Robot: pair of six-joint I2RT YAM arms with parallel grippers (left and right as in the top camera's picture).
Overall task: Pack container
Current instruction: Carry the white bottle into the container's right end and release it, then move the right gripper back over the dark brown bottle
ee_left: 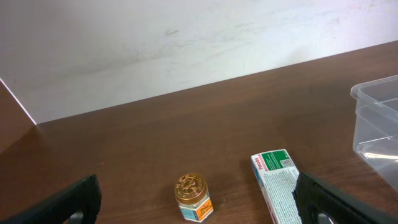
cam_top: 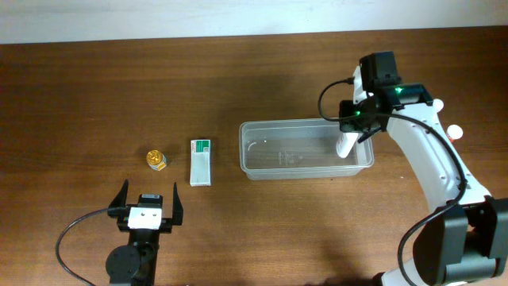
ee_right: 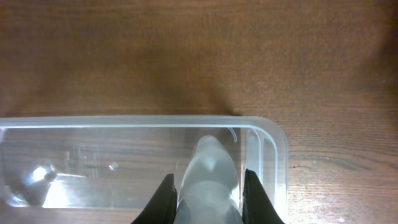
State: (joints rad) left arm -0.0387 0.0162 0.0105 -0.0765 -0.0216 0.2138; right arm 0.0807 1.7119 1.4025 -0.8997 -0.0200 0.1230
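The clear plastic container (cam_top: 262, 127) sits right of the table's middle; it also shows in the right wrist view (ee_right: 124, 122) and at the right edge of the left wrist view (ee_left: 379, 93). My right gripper (cam_top: 350, 137) is shut on a white bottle (ee_right: 208, 180) and holds it inside the container's right end; the bottle also shows from overhead (cam_top: 347, 145). A small gold-lidded jar (cam_top: 156, 159) and a white and green box (cam_top: 201, 161) lie left of the container. My left gripper (cam_top: 148, 208) is open and empty, in front of the jar (ee_left: 193, 197) and box (ee_left: 277, 183).
A pale wall rises behind the table's far edge (ee_left: 186, 90). A small white object (cam_top: 455, 132) lies near the right arm.
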